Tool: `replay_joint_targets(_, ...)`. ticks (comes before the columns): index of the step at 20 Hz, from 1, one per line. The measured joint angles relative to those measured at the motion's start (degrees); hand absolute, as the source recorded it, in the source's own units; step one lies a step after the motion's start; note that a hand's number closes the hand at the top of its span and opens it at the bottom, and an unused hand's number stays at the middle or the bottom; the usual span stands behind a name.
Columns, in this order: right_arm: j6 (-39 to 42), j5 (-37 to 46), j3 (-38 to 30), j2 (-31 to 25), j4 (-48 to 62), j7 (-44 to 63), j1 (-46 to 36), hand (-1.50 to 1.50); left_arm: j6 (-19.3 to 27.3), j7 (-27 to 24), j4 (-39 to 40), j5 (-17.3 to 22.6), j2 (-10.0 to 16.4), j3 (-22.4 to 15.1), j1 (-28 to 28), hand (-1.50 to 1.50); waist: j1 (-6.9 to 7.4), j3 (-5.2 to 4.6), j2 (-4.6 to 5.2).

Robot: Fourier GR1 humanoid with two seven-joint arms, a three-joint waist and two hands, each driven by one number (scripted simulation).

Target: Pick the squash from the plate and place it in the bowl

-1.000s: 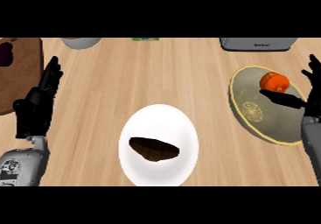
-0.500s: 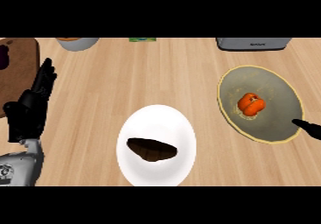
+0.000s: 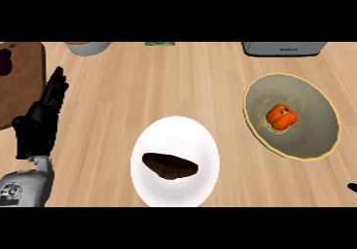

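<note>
**Squash on plate, right hand nearly out of view**

The squash (image 3: 281, 116) sits on the plate (image 3: 321, 146), a bit left of its middle, free of any hand. The bowl (image 3: 175, 141) is well to its left and lower in view; you see a dark hollow in it and no squash. So the squash is not where the task wants it.

Your left hand (image 3: 41, 121) is at the left edge, fingers straight and pointing up, holding nothing, resting. It's on the far side of the bowl from the squash.

Your right hand (image 3: 355, 188) shows only as a dark tip at the lower right edge; can't tell if its fingers are spread or curled.

Key relation: the squash lies up and to the left of that tip, across the plate's near rim. The right hand is the nearer one by a wide margin. The squash looks roughly round and lobed, with no clear long axis, so approach angle likely matters little. The carry would run left and down to the bowl.
</note>
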Motion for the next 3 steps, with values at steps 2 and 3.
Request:
replay_joint_targets(2, 1.54, -0.39, -0.94, 0.8, -2.72, -0.28, 2.92, -1.5, -0.2, 1.06, -0.85, -0.07, 0.12, 0.31, -0.34, 0.0, 0.06, -0.01, 0.01)
replay_joint_targets(3, 2.19, -0.52, -1.18, 1.55, -4.37, -0.47, 4.38, -1.5, -0.34, 1.19, -1.03, -0.15, 0.04, 0.25, -0.36, 0.0, 0.07, 0.0, 0.01)
